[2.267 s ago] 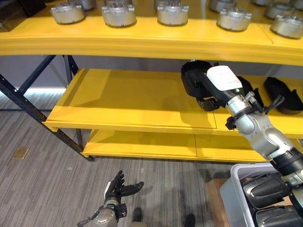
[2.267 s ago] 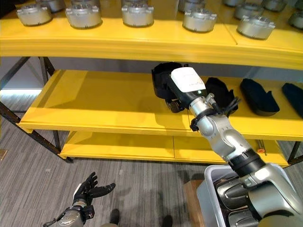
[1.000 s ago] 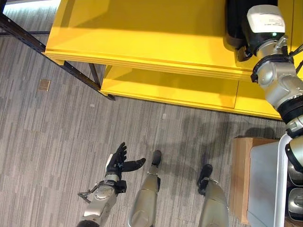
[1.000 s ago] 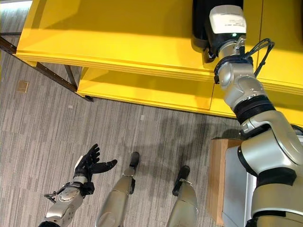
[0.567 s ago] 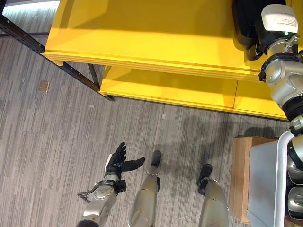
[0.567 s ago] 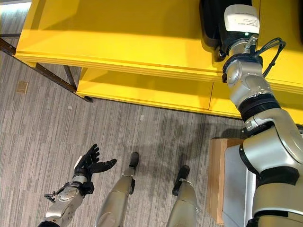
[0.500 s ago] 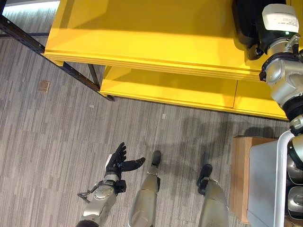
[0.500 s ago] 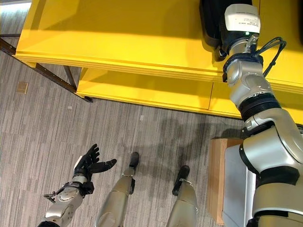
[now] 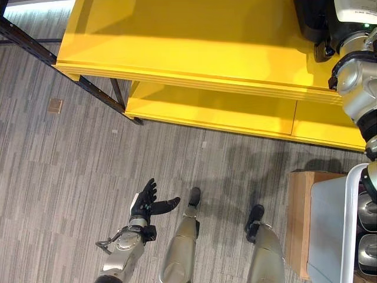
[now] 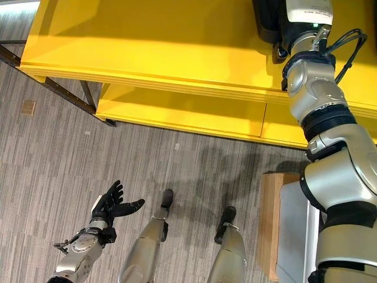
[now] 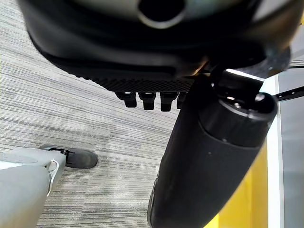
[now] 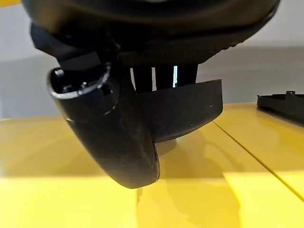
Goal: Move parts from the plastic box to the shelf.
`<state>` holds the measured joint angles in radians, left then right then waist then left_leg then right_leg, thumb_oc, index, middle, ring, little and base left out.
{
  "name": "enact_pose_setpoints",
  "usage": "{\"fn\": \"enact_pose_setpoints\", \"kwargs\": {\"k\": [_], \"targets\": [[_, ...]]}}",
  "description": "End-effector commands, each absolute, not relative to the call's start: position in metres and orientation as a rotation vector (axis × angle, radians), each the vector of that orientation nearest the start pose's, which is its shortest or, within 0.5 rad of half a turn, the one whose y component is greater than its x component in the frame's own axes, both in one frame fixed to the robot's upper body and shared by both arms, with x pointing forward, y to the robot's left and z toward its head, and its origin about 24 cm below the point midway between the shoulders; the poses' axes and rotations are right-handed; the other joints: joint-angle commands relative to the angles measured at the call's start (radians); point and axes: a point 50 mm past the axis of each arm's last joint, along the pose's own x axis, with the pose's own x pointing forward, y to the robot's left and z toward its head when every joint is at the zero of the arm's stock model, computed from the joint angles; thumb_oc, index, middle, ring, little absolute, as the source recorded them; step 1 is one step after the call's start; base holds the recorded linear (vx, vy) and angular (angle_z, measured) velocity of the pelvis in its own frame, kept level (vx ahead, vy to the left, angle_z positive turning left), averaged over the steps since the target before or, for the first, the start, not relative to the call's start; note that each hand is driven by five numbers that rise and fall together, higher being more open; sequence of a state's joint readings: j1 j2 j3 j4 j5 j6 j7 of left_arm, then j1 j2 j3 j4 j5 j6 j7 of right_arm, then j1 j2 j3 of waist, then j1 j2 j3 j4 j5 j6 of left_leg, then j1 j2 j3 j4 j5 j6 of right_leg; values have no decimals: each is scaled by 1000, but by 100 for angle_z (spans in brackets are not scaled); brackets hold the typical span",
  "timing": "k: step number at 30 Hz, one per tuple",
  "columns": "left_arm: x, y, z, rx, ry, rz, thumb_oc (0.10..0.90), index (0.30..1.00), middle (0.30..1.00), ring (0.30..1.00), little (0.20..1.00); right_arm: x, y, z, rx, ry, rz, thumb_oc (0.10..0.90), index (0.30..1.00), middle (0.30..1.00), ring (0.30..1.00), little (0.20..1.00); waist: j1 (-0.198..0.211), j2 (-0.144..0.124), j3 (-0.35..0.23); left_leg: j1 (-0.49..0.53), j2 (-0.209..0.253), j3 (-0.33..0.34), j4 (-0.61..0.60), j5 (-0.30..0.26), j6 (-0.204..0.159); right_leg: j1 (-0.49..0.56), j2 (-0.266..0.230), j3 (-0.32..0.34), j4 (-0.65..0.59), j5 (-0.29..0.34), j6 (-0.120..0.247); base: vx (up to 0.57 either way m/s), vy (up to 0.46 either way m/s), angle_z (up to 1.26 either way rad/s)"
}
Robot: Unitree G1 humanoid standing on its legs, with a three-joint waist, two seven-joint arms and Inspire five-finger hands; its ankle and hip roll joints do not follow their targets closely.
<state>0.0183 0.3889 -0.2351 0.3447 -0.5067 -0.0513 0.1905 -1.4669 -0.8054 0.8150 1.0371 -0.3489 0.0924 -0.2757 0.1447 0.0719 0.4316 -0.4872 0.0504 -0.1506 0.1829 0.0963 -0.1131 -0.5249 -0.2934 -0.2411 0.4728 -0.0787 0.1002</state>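
Hanging low over the floor, the left hand [image 9: 148, 201] is idle, its fingers spread loose and holding nothing. Beside the robot on its right stands the box [image 9: 351, 197], on a brown block [image 9: 297, 224], with more dark parts [image 9: 368, 213] lying inside.

Farther out, the right arm reaches over the yellow shelf [image 9: 177, 41]. The right hand [image 12: 111, 137] is closed on a black part [image 12: 190, 110]: in its wrist view the thumb lies across the near face and the fingers [image 12: 164, 76] run down behind, so the piece is pinched through its thin wall. The lower edge sits very close to the shelf board (whether it touches, I cannot tell). Another part [image 12: 284, 100] lies on the same board, well apart.

The part looks like a moulded plastic shell: light, stiff, not fragile, with a smooth matt skin that could slide in a weak pinch. Its curved, hollow form suggests it may rock or tip when set down, so lowering it flat before letting go seems wise. The best hold, I judge, is the one shown, thumb and fingers across a wall near the middle, rather than at a tapered end where it would swing.
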Motion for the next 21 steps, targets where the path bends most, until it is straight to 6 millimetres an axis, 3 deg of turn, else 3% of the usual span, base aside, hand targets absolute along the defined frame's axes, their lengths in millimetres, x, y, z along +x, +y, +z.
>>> {"fn": "enact_pose_setpoints", "kwargs": {"k": [1,8,21], "targets": [[233,227,-11,9,263,132,900,1000,1000,1000,1000,364,-258,425,-1474,-535,-788,400,300,300,300,300,22,-22,-37,20,60,71,114,-151,8,37,10,-25,-9,-35,17,5,-12,4],[235,227,-8,5,251,134,900,1000,1000,1000,1000,372,-254,416,-1453,-505,-760,400,300,300,300,300,31,-22,-33,3,58,68,127,-155,10,25,11,-28,-1,-36,16,2,-3,1],[238,230,-4,-2,231,152,900,1000,1000,1000,1000,385,-229,404,-1432,-517,-668,400,300,300,300,300,44,-29,-21,-13,50,57,142,-157,14,27,11,-35,1,-32,16,-2,-1,2]]}}
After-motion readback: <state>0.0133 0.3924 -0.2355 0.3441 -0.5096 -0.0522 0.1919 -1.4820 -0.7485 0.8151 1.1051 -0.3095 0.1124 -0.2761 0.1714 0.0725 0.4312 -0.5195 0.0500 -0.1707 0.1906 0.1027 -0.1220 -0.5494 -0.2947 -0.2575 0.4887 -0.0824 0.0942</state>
